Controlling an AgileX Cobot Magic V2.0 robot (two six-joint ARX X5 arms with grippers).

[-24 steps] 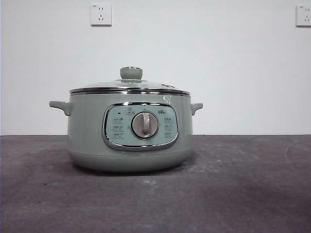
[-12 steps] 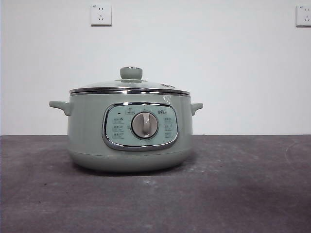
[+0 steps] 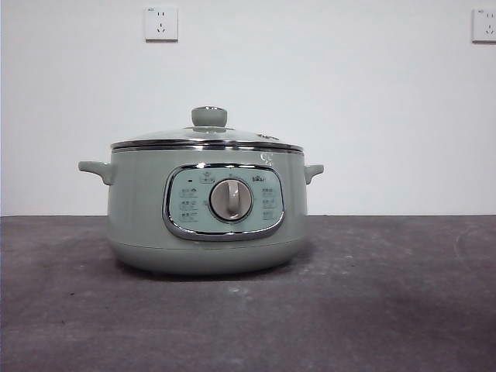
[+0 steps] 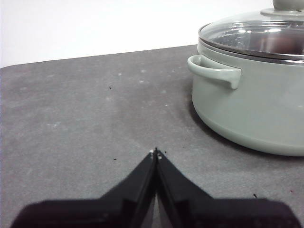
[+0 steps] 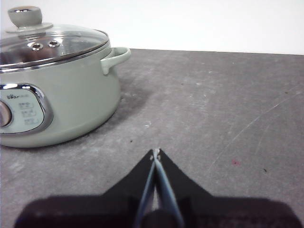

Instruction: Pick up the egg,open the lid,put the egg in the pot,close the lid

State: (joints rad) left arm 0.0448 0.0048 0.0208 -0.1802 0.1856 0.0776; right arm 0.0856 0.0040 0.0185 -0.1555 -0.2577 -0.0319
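Observation:
The sage-green pot (image 3: 139, 209) stands on the dark table in the front view, its grey dial (image 3: 230, 200) facing me. The glass lid (image 3: 174, 136) with its green knob (image 3: 209, 116) sits closed on the pot. The pot also shows in the left wrist view (image 4: 256, 114) and in the right wrist view (image 5: 71, 99). My left gripper (image 4: 156, 153) is shut and empty over bare table beside one pot handle (image 4: 213, 72). My right gripper (image 5: 155, 154) is shut and empty beside the other handle (image 5: 115, 58). The egg is out of view.
The grey table (image 3: 387, 294) stretches to a white wall. Two wall sockets (image 3: 161, 23) hang high on the wall, one at the right edge (image 3: 484, 25). Neither arm shows in the front view.

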